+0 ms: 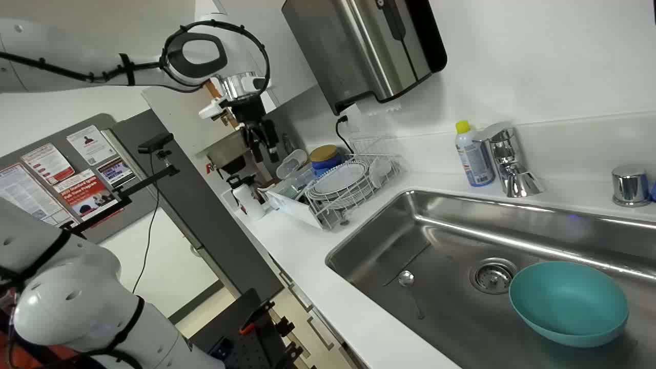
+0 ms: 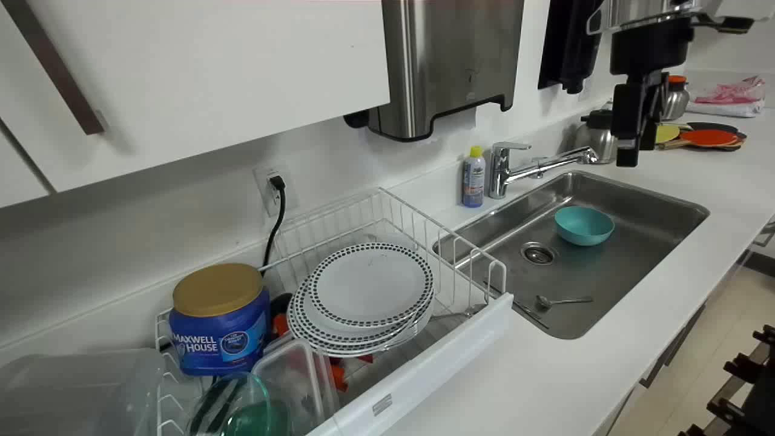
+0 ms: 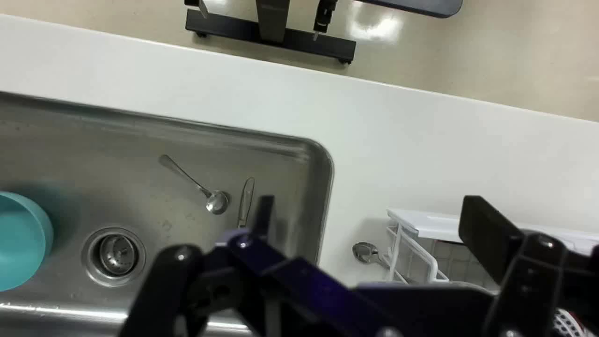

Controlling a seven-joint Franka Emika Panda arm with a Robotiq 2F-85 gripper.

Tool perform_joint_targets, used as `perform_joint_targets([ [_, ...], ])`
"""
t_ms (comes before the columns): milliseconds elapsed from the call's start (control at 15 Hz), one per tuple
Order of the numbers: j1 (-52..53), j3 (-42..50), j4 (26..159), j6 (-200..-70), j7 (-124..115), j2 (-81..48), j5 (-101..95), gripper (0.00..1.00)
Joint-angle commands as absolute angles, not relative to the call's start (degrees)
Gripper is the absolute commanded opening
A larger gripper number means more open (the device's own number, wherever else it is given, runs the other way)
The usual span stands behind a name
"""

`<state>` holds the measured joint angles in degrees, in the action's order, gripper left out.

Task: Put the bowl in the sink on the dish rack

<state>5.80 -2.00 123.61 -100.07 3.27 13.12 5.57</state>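
A: In an exterior view, hand state, quick?

B: The hand (image 1: 265, 154) is held up high, pointed down and spread; nothing is gripped.

A: And the teal bowl (image 1: 569, 302)?

B: Seated in the sink (image 1: 451, 323), far below the hand and well apart from it. The dish rack (image 1: 297, 211) is set on the counter (image 1: 302, 261), also lower than the hand.

A: In an exterior view again, finger gap?

B: Can't be judged there; the hand is shown nearly side-on. The bowl is seen below it, near the drain (image 2: 537, 253). Plates (image 2: 370, 281) and a coffee tub (image 2: 221, 327) are stowed in the rack, lower than the hand and closer to the camera.

A: Wrist view?

B: The fingers (image 3: 489, 238) are set wide apart, nothing clasped. One is seen against the sink; just beside it, as viewed, a knife (image 3: 245, 201) is shown, and farther off a spoon (image 3: 217, 202), the drain and the bowl, which is cut off by the frame edge. By the opposite finger the rack is partly hidden; past its corner a second spoon (image 3: 365, 252) is poked out, framed between both fingers.
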Motion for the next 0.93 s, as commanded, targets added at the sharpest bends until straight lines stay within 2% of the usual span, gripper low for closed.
perform_joint_targets([
  [0, 5.21, -2.55, 123.5, -99.95, 3.35, 13.09, 5.68, 1.0],
  [267, 5.06, -2.07, 123.22, -101.28, 5.05, 12.36, 5.87, 1.0],
  [867, -1.13, 3.54, 121.15, -121.23, 15.59, -1.68, -1.0, 1.0],
])
